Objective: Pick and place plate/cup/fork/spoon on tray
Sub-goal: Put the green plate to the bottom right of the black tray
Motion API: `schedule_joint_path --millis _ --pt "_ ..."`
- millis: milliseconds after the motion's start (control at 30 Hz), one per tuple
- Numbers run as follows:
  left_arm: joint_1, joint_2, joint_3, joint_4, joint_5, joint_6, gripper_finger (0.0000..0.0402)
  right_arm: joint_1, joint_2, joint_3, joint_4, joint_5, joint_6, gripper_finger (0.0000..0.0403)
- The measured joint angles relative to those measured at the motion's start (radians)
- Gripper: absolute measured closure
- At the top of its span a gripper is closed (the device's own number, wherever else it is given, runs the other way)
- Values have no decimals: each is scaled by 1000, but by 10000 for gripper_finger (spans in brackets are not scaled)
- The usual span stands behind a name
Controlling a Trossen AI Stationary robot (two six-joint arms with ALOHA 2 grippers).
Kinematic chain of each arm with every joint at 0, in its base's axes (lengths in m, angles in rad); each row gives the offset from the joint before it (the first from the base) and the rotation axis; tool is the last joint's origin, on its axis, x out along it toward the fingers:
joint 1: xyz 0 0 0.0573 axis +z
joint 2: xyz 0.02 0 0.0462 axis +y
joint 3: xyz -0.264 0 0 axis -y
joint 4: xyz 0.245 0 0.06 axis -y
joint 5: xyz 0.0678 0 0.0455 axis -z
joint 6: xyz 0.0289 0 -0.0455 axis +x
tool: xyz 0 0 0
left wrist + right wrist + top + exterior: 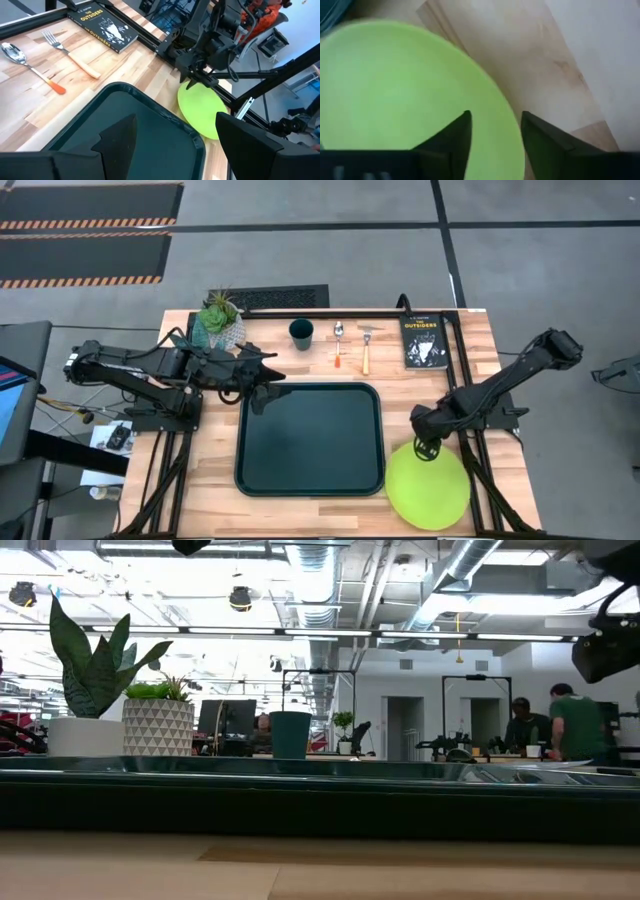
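Observation:
The lime-green plate (428, 485) lies flat on the table at the near right, close beside the dark green tray (310, 438). My right gripper (428, 448) points down over the plate's far rim (507, 117) and is open: one finger stands over the plate, the other outside the rim. My left gripper (265, 388) hangs open above the tray's far left corner with nothing in it. At the far edge stand the dark green cup (301, 332), the spoon (339, 343) and the fork (366, 348), each resting on the wood.
A black book (424, 340) lies at the far right and a potted plant (222, 325) stands at the far left. The low view shows two plant pots (158, 725) and the cup (290, 734) beyond the tray's rim (300, 790). People stand in the room behind.

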Motion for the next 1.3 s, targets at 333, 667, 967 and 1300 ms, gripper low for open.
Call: schedule_joint_path --millis 333,667,967,1300 --pt "0 0 0 -1 -13 1 143 -1 63 1 -54 5 -137 148" --pt "0 0 0 -3 -26 2 143 -73 171 1 13 -43 -324 148" --pt "0 0 0 -20 -29 2 143 -110 274 5 133 -165 -441 167" --pt "0 0 0 -23 -32 0 143 -109 305 3 145 -173 -489 279"
